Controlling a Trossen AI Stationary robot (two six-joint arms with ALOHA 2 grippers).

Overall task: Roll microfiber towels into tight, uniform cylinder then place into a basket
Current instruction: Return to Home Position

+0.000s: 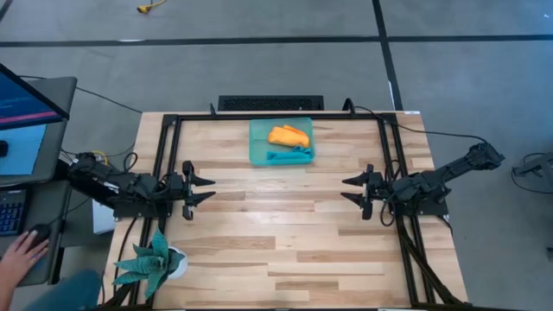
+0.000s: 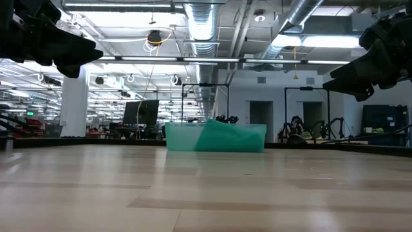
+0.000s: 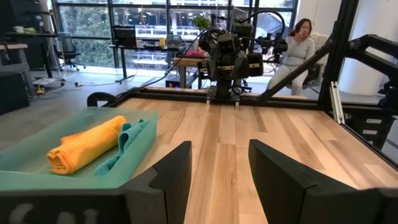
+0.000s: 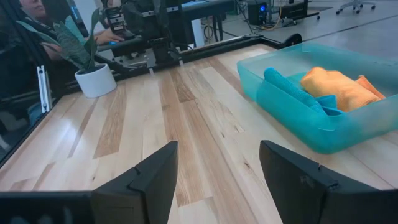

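Left gripper (image 1: 207, 188): held at the left side of the table (image 1: 285, 229), raised clear of the wood, fingers partly open with nothing between them.
Right gripper (image 1: 347, 190): mirrored at the right side, well apart from the left one, fingers likewise parted and empty.
Basket (image 1: 255, 145): set at the far middle of the table, beyond the gap between the two grippers and well apart from both.
Orange-yellow towel (image 1: 289, 135): rolled and laid inside the basket, against its far side.
Teal towel (image 1: 289, 156): tucked in just beside the orange one, along the near wall; how tight its roll is cannot be told.
Step in hand: judged to be the retreat to the rest pose, and with both towels binned the job looks all but finished.
How it is done well: each arm is best drawn straight back along its own side, height held above the wood, both moved evenly, no swing toward the basket wall.
Plant (image 1: 154, 263): parked at the near-left corner, close to the left arm; room should be given to its leaves.
Risk: a dipped wrist could be scraped across the table.
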